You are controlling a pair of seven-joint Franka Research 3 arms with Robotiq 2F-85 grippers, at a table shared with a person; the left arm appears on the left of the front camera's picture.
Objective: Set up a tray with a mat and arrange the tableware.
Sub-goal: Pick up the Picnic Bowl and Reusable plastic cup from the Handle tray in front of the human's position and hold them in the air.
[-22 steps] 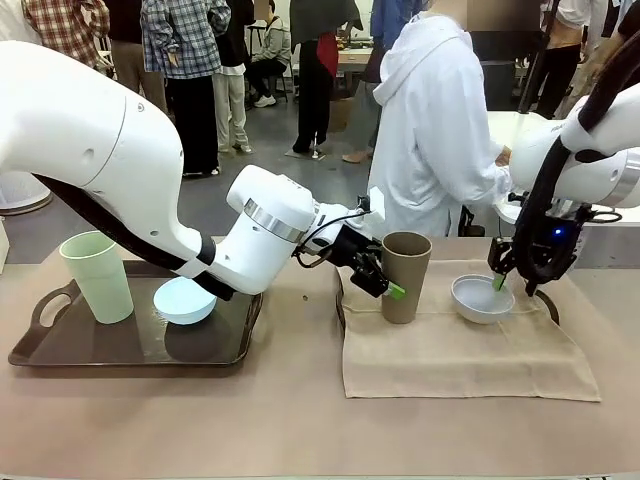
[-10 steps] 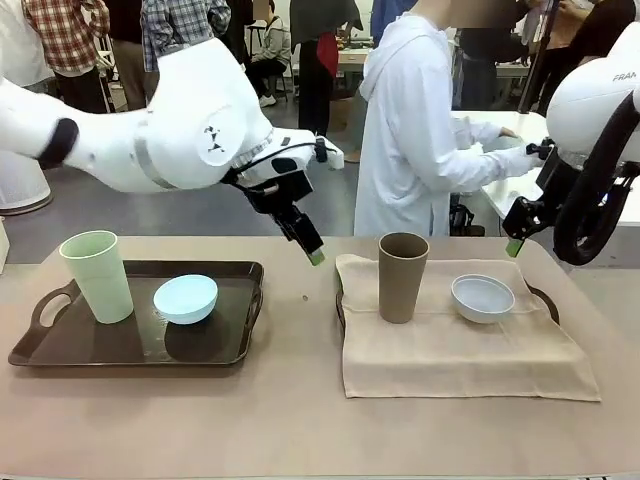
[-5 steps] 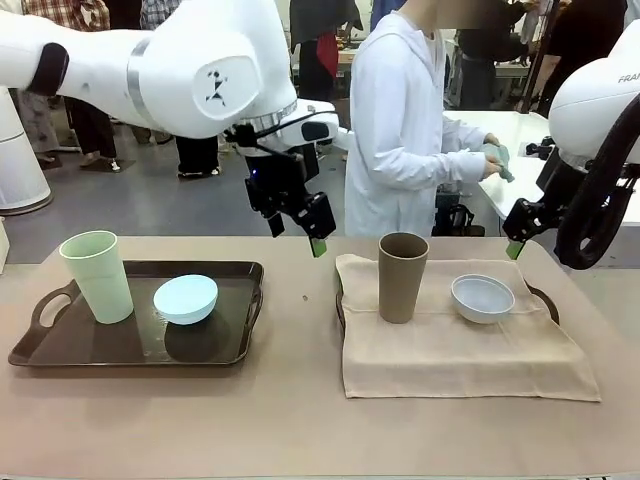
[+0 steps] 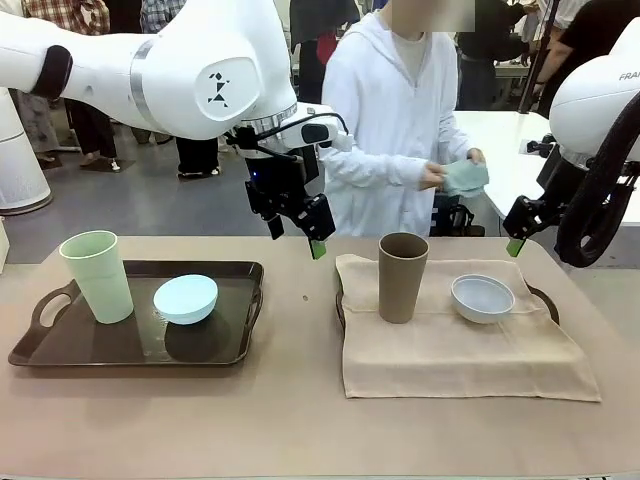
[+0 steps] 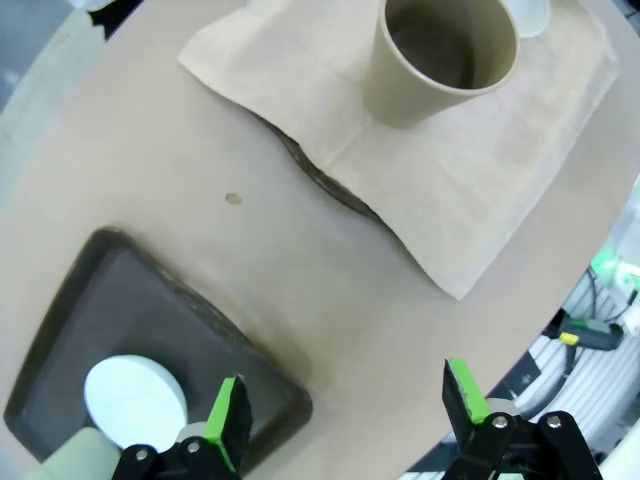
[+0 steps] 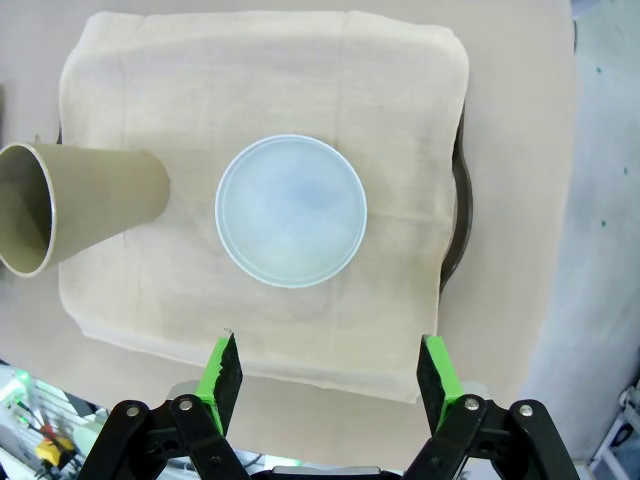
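Cloth mat (image 4: 450,350) — round whitish bowl (image 4: 482,297).

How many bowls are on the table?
2. The light blue bowl sits on the bare dark tray beside the green cup. The whitish bowl sits on the cloth beside the brown cup. None seem hidden.

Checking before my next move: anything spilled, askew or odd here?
Nothing spilled or tipped. The mat overhangs the right tray onto the table at the front, hiding most of it; the left tray has no mat.
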